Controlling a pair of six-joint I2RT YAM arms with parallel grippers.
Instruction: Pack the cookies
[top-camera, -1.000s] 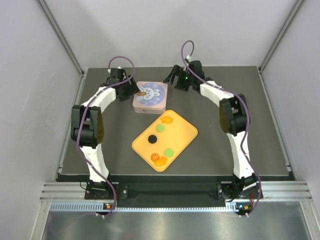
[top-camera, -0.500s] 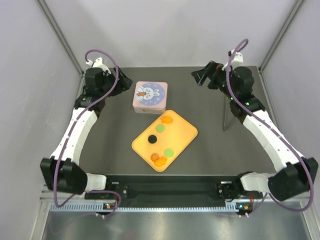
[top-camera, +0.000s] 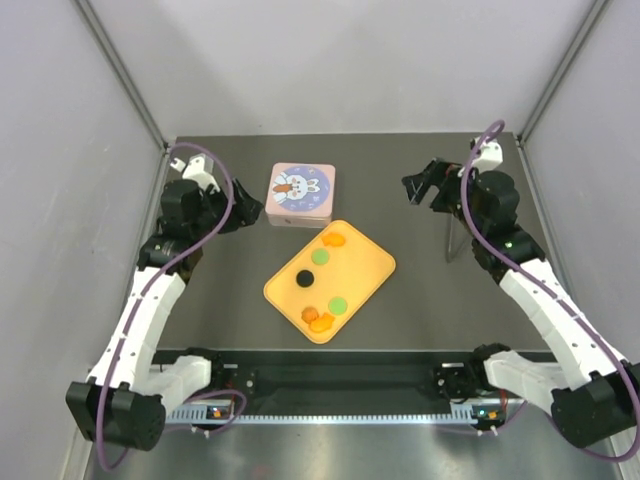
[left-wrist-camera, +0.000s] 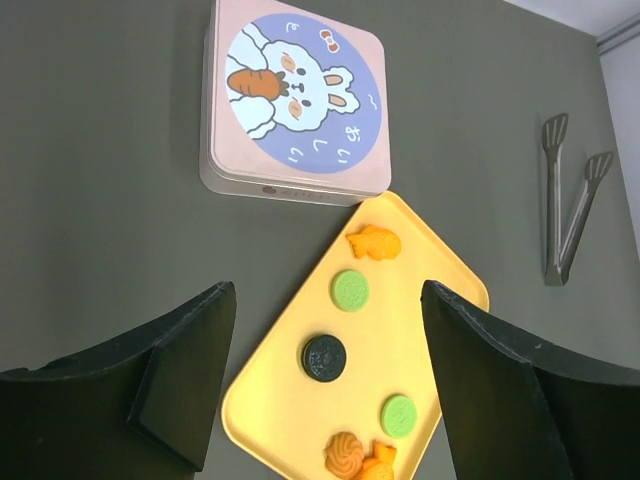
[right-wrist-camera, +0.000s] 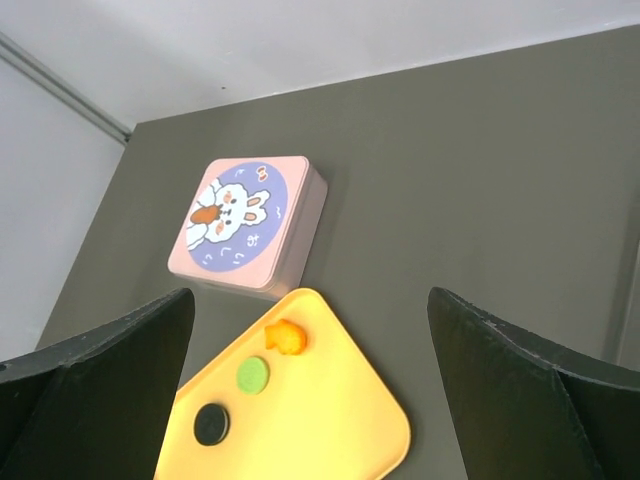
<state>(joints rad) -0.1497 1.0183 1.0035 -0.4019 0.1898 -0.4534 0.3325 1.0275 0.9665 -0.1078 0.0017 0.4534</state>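
Top external: cookies (top-camera: 304, 278), seemingly diagonal row.

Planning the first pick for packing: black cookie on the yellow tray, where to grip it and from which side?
Pinch the black cookie across its rim, coming straight down. It lies flat on the yellow tray, so only the edge offers opposing faces. It sits apart from the nearest green cookie, so there is likely finger room on either side.

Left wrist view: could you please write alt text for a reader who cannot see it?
A yellow tray of orange, green and black cookies lies below a closed pink rabbit-lidded tin, metal tongs to the right. The open left pincer frames the foreground.
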